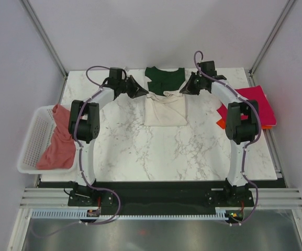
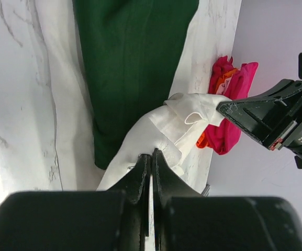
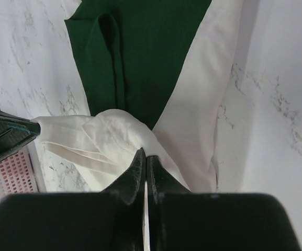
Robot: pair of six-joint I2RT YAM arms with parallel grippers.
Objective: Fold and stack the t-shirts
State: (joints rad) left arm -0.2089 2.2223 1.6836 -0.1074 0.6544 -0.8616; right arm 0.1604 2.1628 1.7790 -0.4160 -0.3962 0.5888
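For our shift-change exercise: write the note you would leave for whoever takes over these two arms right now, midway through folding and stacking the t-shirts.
Left tool: shut on the cream t-shirt.
Right tool: shut on the same shirt; each pinches a bunched cream edge.
Cream t-shirt: far centre, partly folded.
Magenta t-shirt lies over the orange t-shirt at the right edge.
Salmon-pink t-shirt lies in the white basket, left, draped over its rim.
Done: apparently the right-hand pile.
Left: finish this fold, stack it, then the salmon-pink one.
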